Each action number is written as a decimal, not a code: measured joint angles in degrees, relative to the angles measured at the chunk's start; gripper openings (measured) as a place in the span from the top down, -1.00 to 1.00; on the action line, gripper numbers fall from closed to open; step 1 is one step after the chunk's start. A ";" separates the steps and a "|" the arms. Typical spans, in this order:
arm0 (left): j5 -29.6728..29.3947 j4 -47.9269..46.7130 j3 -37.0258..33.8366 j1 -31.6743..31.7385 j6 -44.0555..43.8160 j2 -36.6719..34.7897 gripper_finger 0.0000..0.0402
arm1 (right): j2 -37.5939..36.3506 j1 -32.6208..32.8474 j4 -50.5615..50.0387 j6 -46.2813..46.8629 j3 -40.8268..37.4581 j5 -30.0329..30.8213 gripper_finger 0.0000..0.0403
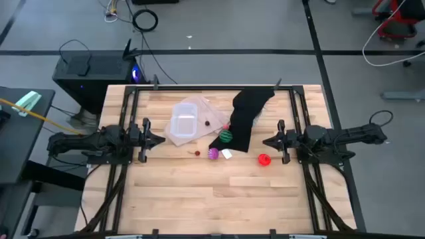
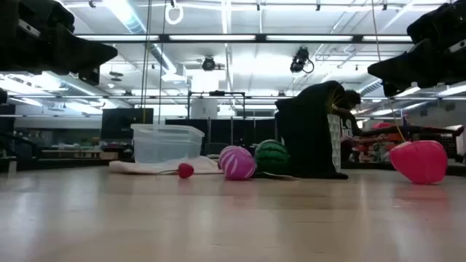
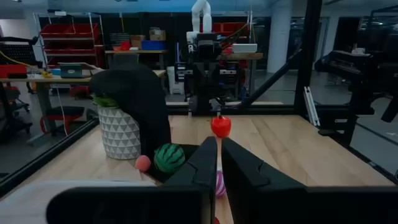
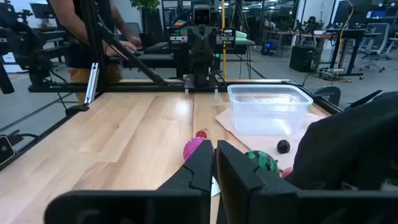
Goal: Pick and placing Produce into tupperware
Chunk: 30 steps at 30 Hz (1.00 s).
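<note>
My counter (image 1: 199,192) carries the empty tupperware (image 1: 183,123) near my left gripper (image 1: 158,139); the produce lies loose between it and my right gripper (image 1: 267,141), whose pressed-together fingers, like the left's, must spread before I descend squarely over the nearest red piece (image 1: 264,159). No label or writing is readable.

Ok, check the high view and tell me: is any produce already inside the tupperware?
No, the tupperware is empty; the red piece, the green striped piece and the magenta piece all lie outside it.
</note>
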 joint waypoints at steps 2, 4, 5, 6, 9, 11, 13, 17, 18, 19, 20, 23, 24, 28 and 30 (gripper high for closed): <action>0.01 0.00 0.01 0.00 0.00 0.01 0.86 | -0.02 -0.01 -0.02 0.00 0.00 0.02 0.85; 0.01 0.00 0.02 0.02 0.00 0.01 0.85 | -0.02 0.00 -0.02 0.00 0.00 0.00 0.85; 0.01 0.00 0.02 0.01 0.00 0.01 0.84 | -0.01 -0.02 -0.01 0.00 0.00 0.01 0.85; 0.00 0.00 0.02 0.02 -0.01 0.01 0.84 | -0.02 0.00 -0.01 0.00 0.00 0.02 0.85; 0.02 -0.02 0.02 0.02 0.00 0.00 0.82 | -0.02 -0.02 -0.02 0.00 0.00 0.02 0.85; 0.02 -0.02 0.02 0.02 0.00 0.00 0.81 | -0.02 0.00 -0.02 0.00 0.00 0.02 0.85; 0.01 0.00 0.00 0.02 0.00 0.01 0.81 | -0.02 0.00 0.00 0.00 0.00 0.00 0.85; 0.00 0.00 0.00 0.02 0.00 0.02 0.84 | 0.00 0.00 -0.02 0.00 0.00 0.02 0.85; 0.02 -0.02 0.02 0.00 0.00 0.02 0.84 | 0.00 0.00 -0.02 0.00 0.00 0.02 0.85; 0.00 -0.01 0.01 0.02 0.00 0.00 0.85 | -0.01 0.00 -0.01 0.00 0.00 0.00 0.85; 0.01 -0.01 0.01 0.01 0.00 0.00 0.86 | -0.01 -0.01 -0.01 0.00 0.00 0.02 0.85; 0.02 0.00 0.00 0.00 0.00 0.01 0.86 | -0.02 0.00 -0.02 0.00 0.00 0.02 0.85; 0.01 -0.01 0.00 0.02 0.00 0.01 0.85 | -0.02 0.00 -0.01 0.00 0.00 0.01 0.85; 0.01 -0.01 0.02 0.01 0.00 0.00 0.82 | -0.02 -0.02 0.00 0.00 0.00 0.02 0.85; 0.00 0.00 0.02 0.02 0.00 0.02 0.81 | -0.01 -0.01 -0.01 0.00 0.00 0.02 0.85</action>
